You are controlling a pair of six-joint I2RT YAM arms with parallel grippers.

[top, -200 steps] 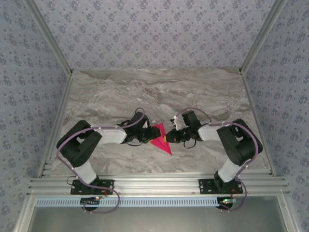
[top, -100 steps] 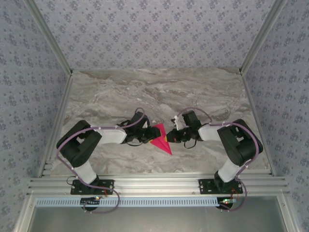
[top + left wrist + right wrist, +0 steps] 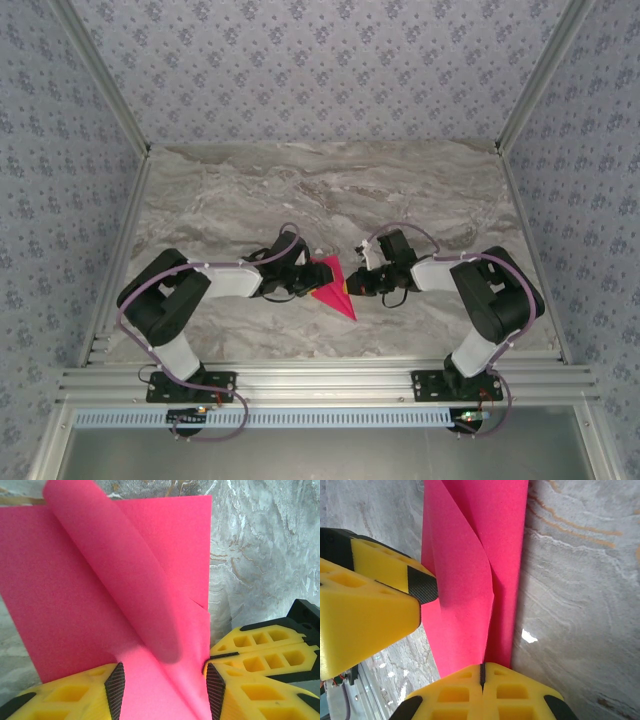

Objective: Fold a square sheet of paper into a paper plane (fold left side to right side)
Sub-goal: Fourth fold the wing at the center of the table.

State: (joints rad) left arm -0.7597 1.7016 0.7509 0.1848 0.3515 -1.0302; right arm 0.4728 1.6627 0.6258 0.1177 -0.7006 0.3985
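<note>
Mostly matte magenta paper [image 3: 75, 605], curled flap [image 3: 135, 580], veined grey marble table [image 3: 260, 555].

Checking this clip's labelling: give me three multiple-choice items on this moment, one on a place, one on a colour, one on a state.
1. Where does the paper lie?
A) between the left end effector and the right end effector
B) left of both
C) right of both
2. What colour is the paper?
A) white
B) blue
C) magenta-pink
3. The right end effector is:
A) wide open
B) shut
C) half open
Answers: 1 A, the top view shows it between the two; 2 C, it is pink in every view; 3 B, no gap shows at its tip.
</note>
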